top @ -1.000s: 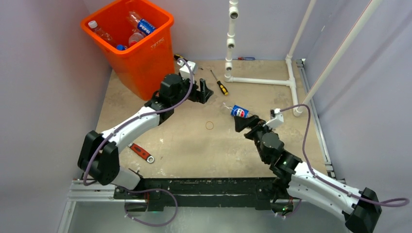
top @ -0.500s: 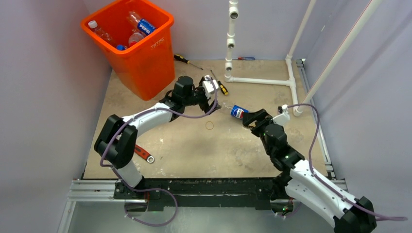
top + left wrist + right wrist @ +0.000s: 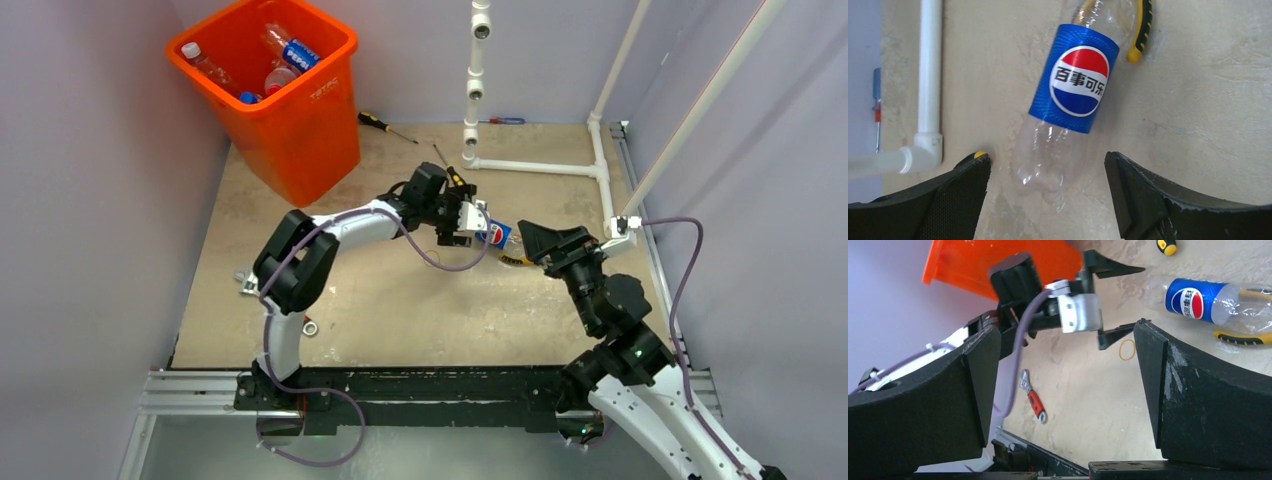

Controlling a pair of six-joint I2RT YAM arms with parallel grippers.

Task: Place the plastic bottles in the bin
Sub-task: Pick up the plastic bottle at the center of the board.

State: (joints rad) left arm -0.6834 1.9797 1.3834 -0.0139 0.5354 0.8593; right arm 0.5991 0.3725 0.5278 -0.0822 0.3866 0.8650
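A clear plastic bottle (image 3: 1074, 85) with a blue Pepsi label lies on the table (image 3: 380, 300), also seen from above (image 3: 492, 233) and in the right wrist view (image 3: 1193, 297). My left gripper (image 3: 1048, 165) is open around its base, and neither finger touches it. From above, the left gripper (image 3: 470, 215) reaches in from the left. My right gripper (image 3: 535, 245) stands open and empty just right of the bottle. The orange bin (image 3: 300, 120) at the far left holds other bottles (image 3: 290, 50).
Yellow-handled pliers (image 3: 1143, 30) lie against the bottle's neck end. A white pipe frame (image 3: 540, 165) stands at the back, with screwdrivers (image 3: 385, 125) near it. A red-handled wrench (image 3: 1034, 402) and a rubber band (image 3: 1127, 349) lie on the table.
My left arm has swung from beside the bin across to the Pepsi bottle, its jaws now around the base. My right gripper has drawn back to the right, away from the bottle.
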